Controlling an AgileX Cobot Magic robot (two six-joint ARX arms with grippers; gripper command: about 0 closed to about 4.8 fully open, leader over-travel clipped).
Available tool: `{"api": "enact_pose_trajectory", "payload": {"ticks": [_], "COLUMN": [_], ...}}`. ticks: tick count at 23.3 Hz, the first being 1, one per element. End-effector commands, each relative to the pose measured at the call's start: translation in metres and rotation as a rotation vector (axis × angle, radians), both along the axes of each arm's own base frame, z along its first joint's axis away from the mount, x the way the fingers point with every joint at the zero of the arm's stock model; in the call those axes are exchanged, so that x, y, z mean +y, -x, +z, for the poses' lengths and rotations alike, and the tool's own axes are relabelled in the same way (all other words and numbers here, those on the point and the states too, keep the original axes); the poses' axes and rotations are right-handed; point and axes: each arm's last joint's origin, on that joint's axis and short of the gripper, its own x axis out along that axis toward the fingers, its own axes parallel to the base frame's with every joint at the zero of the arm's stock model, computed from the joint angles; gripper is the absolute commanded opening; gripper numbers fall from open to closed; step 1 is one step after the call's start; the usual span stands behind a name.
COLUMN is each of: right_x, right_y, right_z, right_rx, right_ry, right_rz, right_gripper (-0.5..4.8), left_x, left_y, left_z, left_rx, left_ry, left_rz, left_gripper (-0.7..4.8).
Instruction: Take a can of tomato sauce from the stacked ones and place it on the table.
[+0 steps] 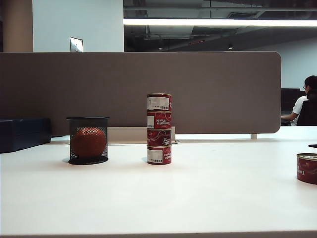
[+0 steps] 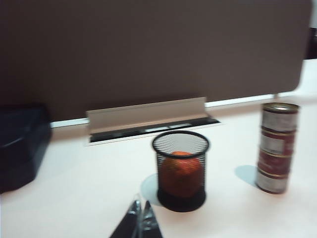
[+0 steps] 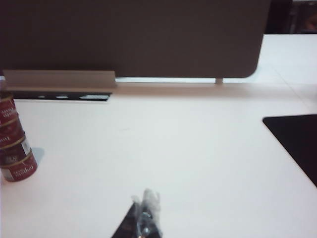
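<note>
Tomato can (image 1: 307, 168) on white table (image 1: 208, 198); claws (image 2: 139, 210) (image 3: 144, 210) closed

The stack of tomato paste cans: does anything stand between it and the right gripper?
Nothing visible does. In the right wrist view only bare white table lies between the right gripper, jaws shut, and the stack of tomato paste cans. The black mesh cup stands on the stack's other side, in front of the left gripper.

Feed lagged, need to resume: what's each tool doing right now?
Left tool: closed, holding nothing, near the mesh cup.
Right tool: closed, holding nothing, over bare table.
</note>
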Motion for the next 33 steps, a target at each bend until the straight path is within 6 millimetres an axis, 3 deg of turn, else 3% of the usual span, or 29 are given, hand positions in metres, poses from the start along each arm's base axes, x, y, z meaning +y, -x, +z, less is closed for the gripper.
{"api": "enact_pose_trajectory", "payload": {"ticks": [1,25,33], "right_x": [-0.001,-0.001,-0.001], "right_y": [0.007,-0.004,-0.004], "right_z": [-0.005,-0.054,-0.055], "right_rx": [-0.020,0.010,0.022], "right_ry": [0.006,0.036,0.035], "right_rz": [-0.024,-0.026,-0.025], "right_gripper": [-0.08,-0.09,-0.08], "left_x": [0.004,0.006,0.006], "left_y": [0.000,-0.002,-0.002], "left_z": [0.002,-0.009,-0.010], "left_rx": [-0.002,0.106,0.117], "left_ry": [0.076,0.077,0.076], "left_rz": [0.114,0.187,0.185], "left_gripper": [-0.06,-0.05,-0.05]}}
